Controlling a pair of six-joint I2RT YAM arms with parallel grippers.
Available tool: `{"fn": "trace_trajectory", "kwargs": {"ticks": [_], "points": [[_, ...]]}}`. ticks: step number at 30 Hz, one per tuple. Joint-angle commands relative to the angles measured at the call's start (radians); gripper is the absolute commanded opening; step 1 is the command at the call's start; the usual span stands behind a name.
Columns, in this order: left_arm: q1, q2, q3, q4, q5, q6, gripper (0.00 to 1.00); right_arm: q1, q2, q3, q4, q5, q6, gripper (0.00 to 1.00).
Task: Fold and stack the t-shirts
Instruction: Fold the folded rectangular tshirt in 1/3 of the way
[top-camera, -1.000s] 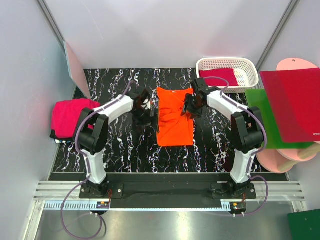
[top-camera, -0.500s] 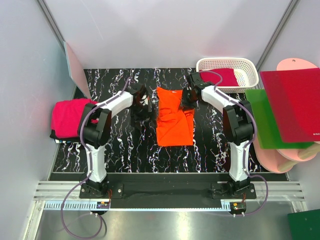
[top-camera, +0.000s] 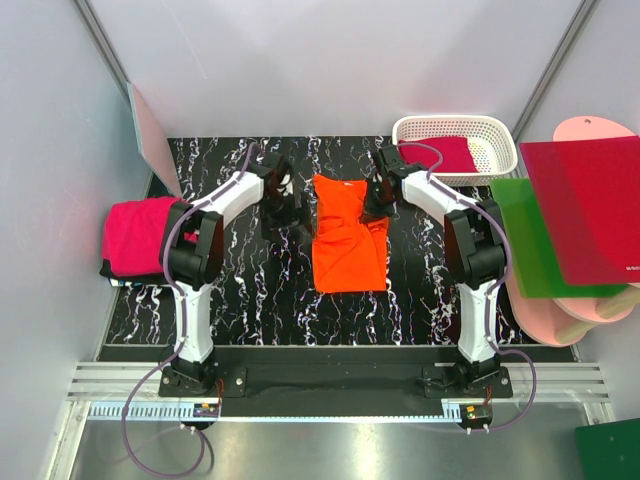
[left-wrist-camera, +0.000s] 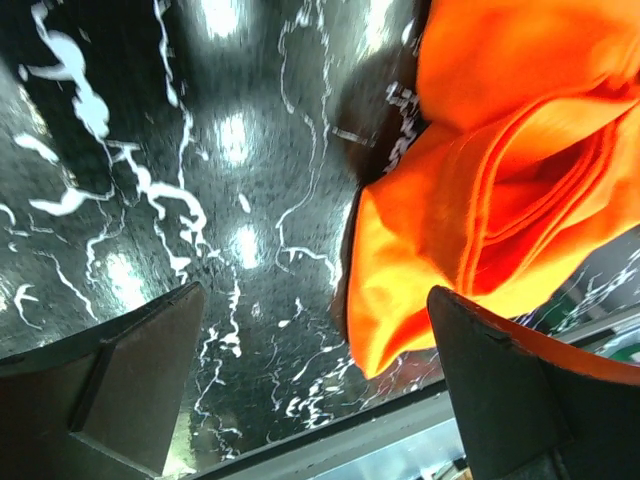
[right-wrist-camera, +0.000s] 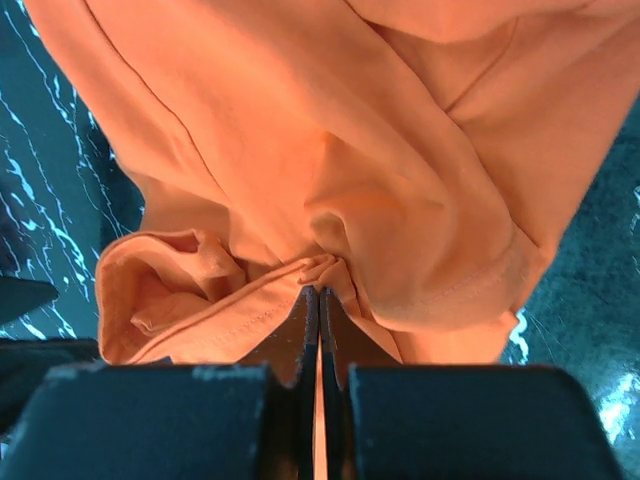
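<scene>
An orange t-shirt (top-camera: 348, 240) lies lengthwise on the black marbled table (top-camera: 240, 290), partly folded and rumpled at its far end. My right gripper (top-camera: 376, 203) sits at the shirt's far right edge. In the right wrist view it (right-wrist-camera: 320, 292) is shut on a bunched fold of the orange t-shirt (right-wrist-camera: 300, 130). My left gripper (top-camera: 282, 207) stands open just left of the middle of the shirt's left edge. In the left wrist view that gripper (left-wrist-camera: 320, 390) is wide open, and a corner of the orange t-shirt (left-wrist-camera: 480, 200) hangs near its right finger (left-wrist-camera: 540, 400). Nothing is gripped there.
A folded magenta t-shirt (top-camera: 135, 235) rests at the table's left edge. A white basket (top-camera: 500, 150) at the back right holds a crimson t-shirt (top-camera: 440, 152). Red (top-camera: 585, 210) and green (top-camera: 525, 245) plastic sheets and pale pink boards (top-camera: 590, 312) lie off the right side.
My right gripper has moved toward the far end of the shirt and shut on its right edge. The left gripper has shifted a little farther away, still open.
</scene>
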Motion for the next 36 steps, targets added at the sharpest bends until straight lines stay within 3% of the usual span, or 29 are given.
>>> {"fn": "trace_trajectory", "kwargs": {"ticks": [1,9,11,14,16,19,22,25,28,29,33,36], "points": [[0.008,0.023,0.071,0.006,0.006,-0.023,0.99,-0.004,-0.089,0.029,-0.034,0.030,-0.036,0.00],[0.009,0.129,0.171,0.011,0.055,-0.049,0.96,-0.007,-0.165,-0.003,-0.057,0.074,-0.046,0.00],[0.009,0.145,0.199,0.026,0.078,-0.060,0.82,-0.007,-0.172,-0.003,-0.066,0.088,-0.048,0.00],[0.009,0.162,0.223,0.060,0.105,-0.087,0.45,-0.010,-0.177,-0.006,-0.082,0.100,-0.048,0.00],[0.009,0.175,0.252,0.071,0.141,-0.098,0.53,-0.014,-0.180,-0.011,-0.085,0.105,-0.048,0.00],[0.009,0.183,0.283,0.071,0.167,-0.114,0.83,-0.014,-0.177,-0.020,-0.086,0.111,-0.049,0.00],[0.009,0.174,0.289,0.075,0.185,-0.121,0.88,-0.017,-0.172,-0.023,-0.088,0.110,-0.046,0.00],[0.008,0.180,0.285,0.094,0.210,-0.123,0.83,-0.017,-0.166,-0.023,-0.086,0.107,-0.043,0.00],[0.003,0.198,0.285,0.109,0.240,-0.123,0.56,-0.017,-0.159,-0.023,-0.088,0.107,-0.043,0.00],[-0.001,0.207,0.286,0.115,0.245,-0.123,0.37,-0.019,-0.159,-0.023,-0.088,0.110,-0.043,0.00],[-0.010,0.231,0.291,0.126,0.280,-0.123,0.05,-0.024,-0.159,-0.034,-0.089,0.114,-0.043,0.00],[-0.011,0.234,0.295,0.126,0.291,-0.126,0.00,-0.024,-0.168,-0.044,-0.091,0.114,-0.040,0.00]]}}
